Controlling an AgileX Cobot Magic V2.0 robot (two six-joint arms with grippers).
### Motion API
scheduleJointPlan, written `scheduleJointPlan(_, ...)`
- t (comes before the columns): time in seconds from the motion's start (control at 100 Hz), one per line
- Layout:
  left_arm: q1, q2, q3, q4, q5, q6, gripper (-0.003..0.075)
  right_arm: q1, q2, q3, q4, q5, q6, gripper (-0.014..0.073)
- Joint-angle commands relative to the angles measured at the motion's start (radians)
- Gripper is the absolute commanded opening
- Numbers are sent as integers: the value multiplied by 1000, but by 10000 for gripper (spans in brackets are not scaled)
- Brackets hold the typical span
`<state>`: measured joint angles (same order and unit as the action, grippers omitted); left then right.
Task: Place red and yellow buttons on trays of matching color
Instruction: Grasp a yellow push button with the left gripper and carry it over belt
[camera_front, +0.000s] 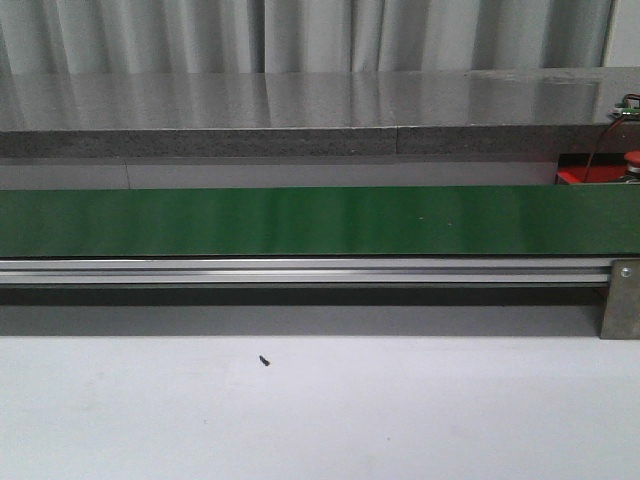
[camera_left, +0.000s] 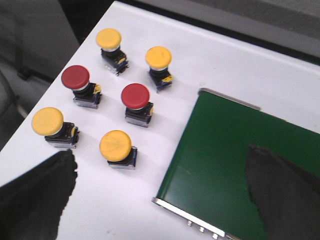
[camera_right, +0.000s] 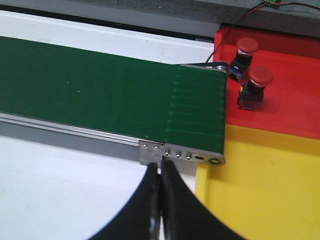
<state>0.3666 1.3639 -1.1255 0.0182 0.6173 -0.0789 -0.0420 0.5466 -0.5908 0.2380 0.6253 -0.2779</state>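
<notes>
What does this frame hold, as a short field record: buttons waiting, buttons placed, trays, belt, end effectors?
waiting: four yellow buttons, two red buttons on white table
placed: two red buttons on red tray
yellow tray: no buttons visible
belt: nothing on it
left end effector: open
right end effector: shut, holding nothing

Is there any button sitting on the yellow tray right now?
No, the yellow tray is bare; both red buttons stand on the red tray.
</notes>
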Motion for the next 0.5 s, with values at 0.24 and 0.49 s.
scheduleJointPlan(0.24, 83, 239, -133, 64, -58, -12, 652, -1, 1, -25, 11, -65, -10, -96)
scheduleJointPlan(0.49, 92, 369, -168, 98, -85, -12, 652, -1, 1, -25, 11, -65, -10, -96)
